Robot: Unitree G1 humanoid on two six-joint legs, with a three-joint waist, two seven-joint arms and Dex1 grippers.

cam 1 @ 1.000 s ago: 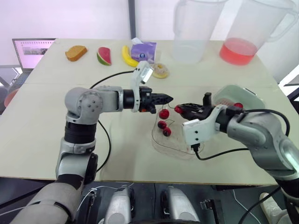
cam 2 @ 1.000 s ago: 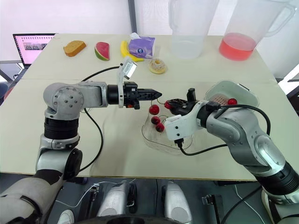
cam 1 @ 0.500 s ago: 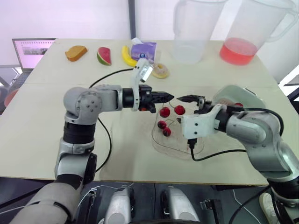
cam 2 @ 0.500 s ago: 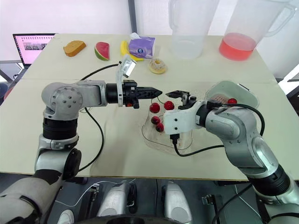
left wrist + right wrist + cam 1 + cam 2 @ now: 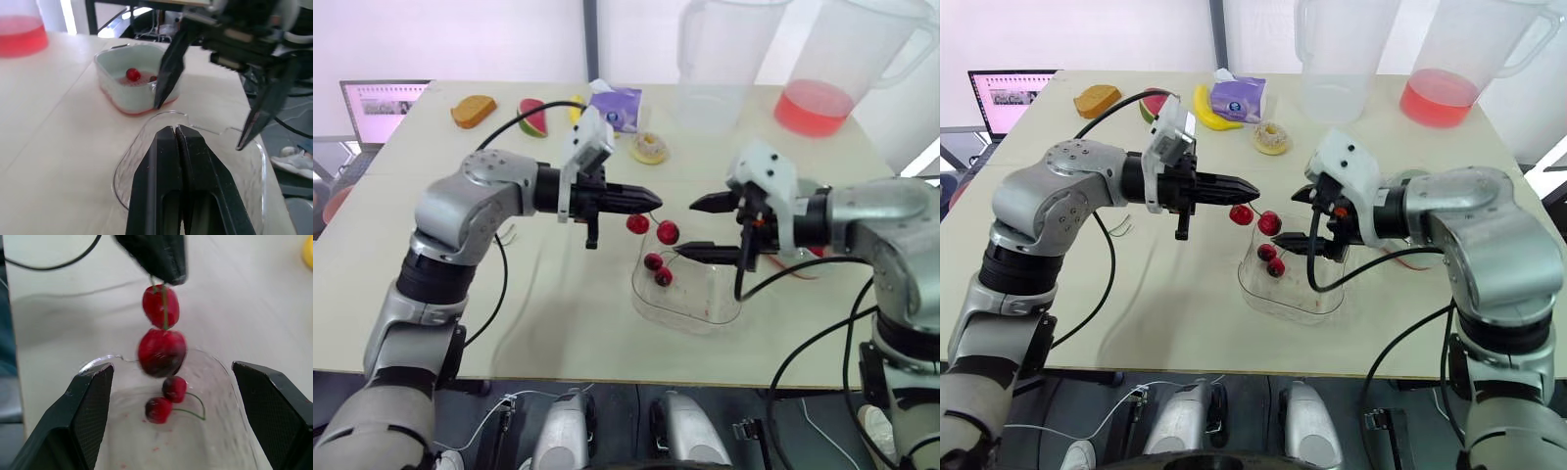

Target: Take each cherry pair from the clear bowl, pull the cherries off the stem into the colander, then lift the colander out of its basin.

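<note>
One cherry pair [image 5: 668, 232] dangles over the clear bowl [image 5: 690, 311], clenched in my left pincer [image 5: 651, 203]; my right pincer [image 5: 687, 228] gapes just beside it.

Head pair above table [image 5: 587, 313], wrist cameras close on clear bowl [image 5: 690, 299]

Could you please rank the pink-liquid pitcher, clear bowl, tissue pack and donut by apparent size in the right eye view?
1. pink-liquid pitcher, though cut off at the top
2. clear bowl
3. tissue pack
4. donut
</note>
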